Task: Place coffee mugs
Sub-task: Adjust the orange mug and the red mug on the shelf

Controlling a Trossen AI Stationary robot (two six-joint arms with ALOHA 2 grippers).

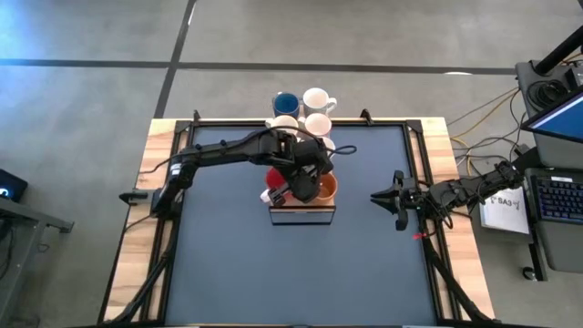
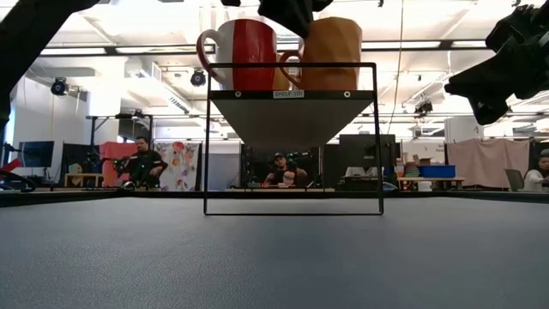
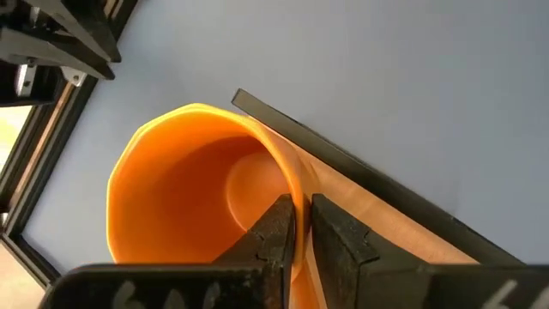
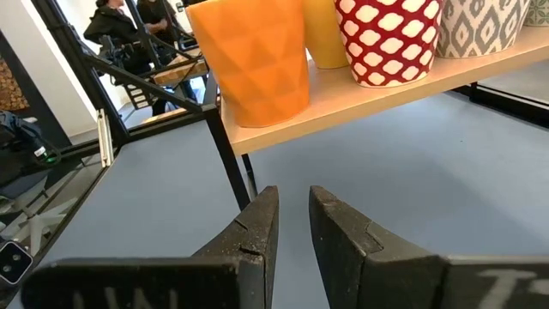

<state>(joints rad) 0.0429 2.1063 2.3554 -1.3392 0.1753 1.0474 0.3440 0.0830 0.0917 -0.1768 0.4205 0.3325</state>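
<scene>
A faceted brown-orange mug (image 3: 197,189) stands upright on the right end of a light-wood board (image 4: 360,112), which rests on a black wire stand (image 2: 292,137) at the table's middle. My left gripper (image 3: 302,208) comes down on its rim and is shut on it. In the right wrist view the board also carries a yellow mug (image 4: 322,34), a red-and-white mug (image 4: 386,39) and a grey-patterned mug (image 4: 480,26). A blue mug (image 1: 286,103) and white mugs (image 1: 317,98) stand by the far edge. My right gripper (image 4: 293,215) waits at the right, slightly open and holding nothing. My left gripper has the brown-orange mug by its rim wall (image 3: 302,184), one finger (image 3: 276,225) inside the cup and the other (image 3: 336,227) outside. The fingers come slanting down from above. The mug stands upright with its base on the board.
The stand's black frame bars (image 2: 206,137) rise from the dark mat (image 1: 301,273). Black rails (image 1: 414,173) run along the table's sides. A laptop and cables (image 1: 556,137) sit off the right edge. People sit in the room behind (image 2: 141,163).
</scene>
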